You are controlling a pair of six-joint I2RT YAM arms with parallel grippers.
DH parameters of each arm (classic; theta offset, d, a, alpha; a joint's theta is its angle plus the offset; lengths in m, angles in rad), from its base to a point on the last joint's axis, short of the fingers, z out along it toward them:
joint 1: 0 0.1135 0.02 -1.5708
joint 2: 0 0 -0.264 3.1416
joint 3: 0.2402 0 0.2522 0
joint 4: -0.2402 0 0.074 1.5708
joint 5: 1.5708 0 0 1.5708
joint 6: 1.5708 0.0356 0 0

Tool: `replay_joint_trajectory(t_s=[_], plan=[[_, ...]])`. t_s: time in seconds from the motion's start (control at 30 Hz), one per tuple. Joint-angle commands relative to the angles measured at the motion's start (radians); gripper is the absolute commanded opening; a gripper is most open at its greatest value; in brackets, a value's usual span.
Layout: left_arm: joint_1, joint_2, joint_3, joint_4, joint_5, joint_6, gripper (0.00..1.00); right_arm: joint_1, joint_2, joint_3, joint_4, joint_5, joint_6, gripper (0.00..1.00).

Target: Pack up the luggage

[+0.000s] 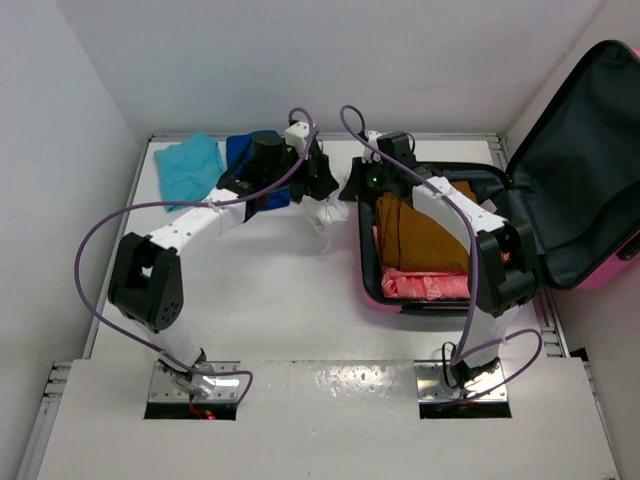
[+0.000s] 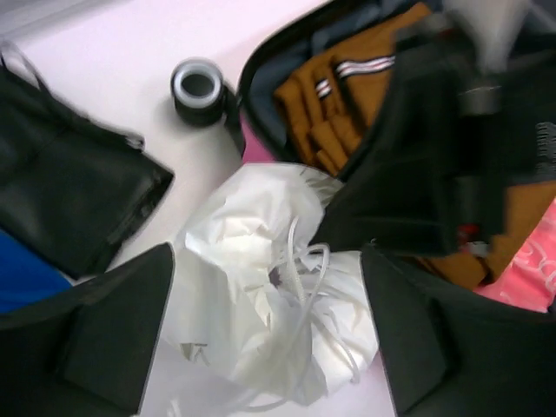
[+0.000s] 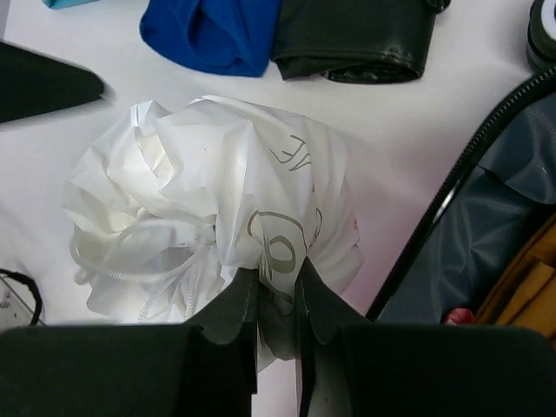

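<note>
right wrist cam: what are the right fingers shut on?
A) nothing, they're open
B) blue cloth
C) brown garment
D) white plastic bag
D: in the right wrist view the right fingers are pinched together on a fold of the white plastic bag, while the blue cloth lies apart from them on the table.

The bag (image 3: pixel 217 191) is thin crinkled white plastic, the luggage (image 1: pixel 575 170) a smooth pink shell lined with matt grey cloth, the worktop (image 1: pixel 270 270) smooth.
</note>
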Motion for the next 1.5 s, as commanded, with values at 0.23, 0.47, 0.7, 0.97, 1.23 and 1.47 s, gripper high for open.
replay_joint_trajectory(t_s=[0.23,0.47,0.7,0.97,1.23,1.47], plan=[[0.038,-0.086,0.172,-0.095,-0.175,-0.143,1.00,-0.221,-0.300,-0.095,0.025,-0.087,0.020,0.00],[0.102,-0.049,0.206,-0.171,-0.180,-0.233,1.00,-0.481,-0.462,-0.144,-0.163,-0.057,-0.110,0.00],[0.102,-0.049,0.174,-0.159,-0.159,-0.211,1.00,-0.733,-0.455,-0.083,-0.322,-0.099,-0.391,0.00],[0.112,-0.020,0.184,-0.159,-0.195,-0.202,1.00,-0.901,-0.326,-0.083,-0.316,-0.081,-0.511,0.00],[0.130,-0.002,0.166,-0.159,-0.215,-0.202,1.00,-0.915,-0.099,0.003,-0.285,-0.018,-0.585,0.00],[0.139,-0.002,0.155,-0.180,-0.281,-0.193,1.00,-0.820,0.080,0.110,-0.302,0.092,-0.695,0.00]])
